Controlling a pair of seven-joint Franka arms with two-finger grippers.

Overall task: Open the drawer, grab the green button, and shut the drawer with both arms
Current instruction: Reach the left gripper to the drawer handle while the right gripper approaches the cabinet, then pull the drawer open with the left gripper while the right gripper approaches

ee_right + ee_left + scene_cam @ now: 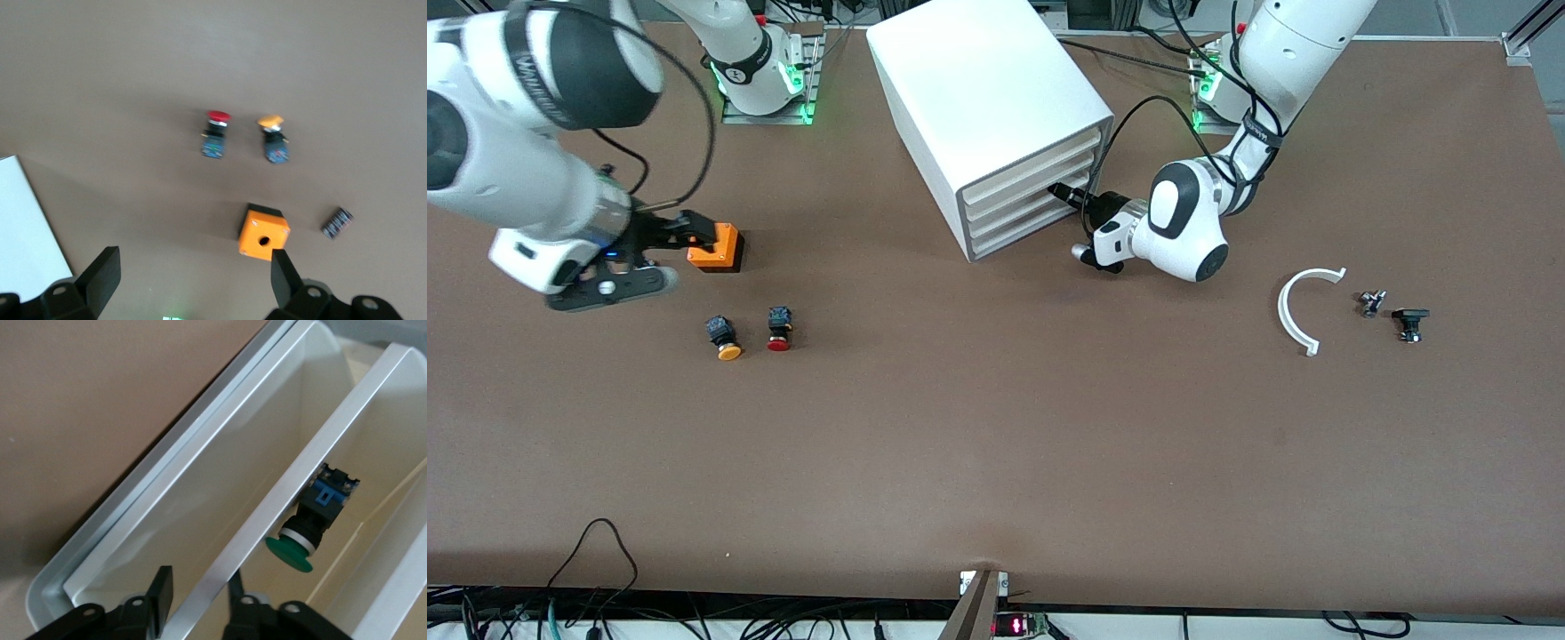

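Four off-white slat fronts stacked in the white cabinet [996,107], landmark for everything below, standing toward the robots' bases near the middle of the brown table [996,444]. Two white arms next: the left arm [1254,107] reaching down to the cabinet's front, the right arm [507,133] waiting well away from the cabinet at its own end of the table. Left gripper [200,603] at the cabinet's front, fingers [160,593] closing on the front edge of the drawer [320,453], one finger on each side of the white strip. Right gripper [193,273] spread wide, holding nothing, up over an orange box [715,246] that sits on the table toward the right arm's end from the cabinet. One curved white strip [1303,307] lying toward the left arm's end from the cabinet, with two small dark parts [1392,313] just beside it. Yellow-capped button [723,338] and red-capped button [779,328] side by side, nearer the front camera than the orange box, well apart from the cabinet. Smallest, the button [310,527] with the green cap, lying on its side inside that same cabinet drawer, close against the drawer's front wall, seen only in the left wrist view.
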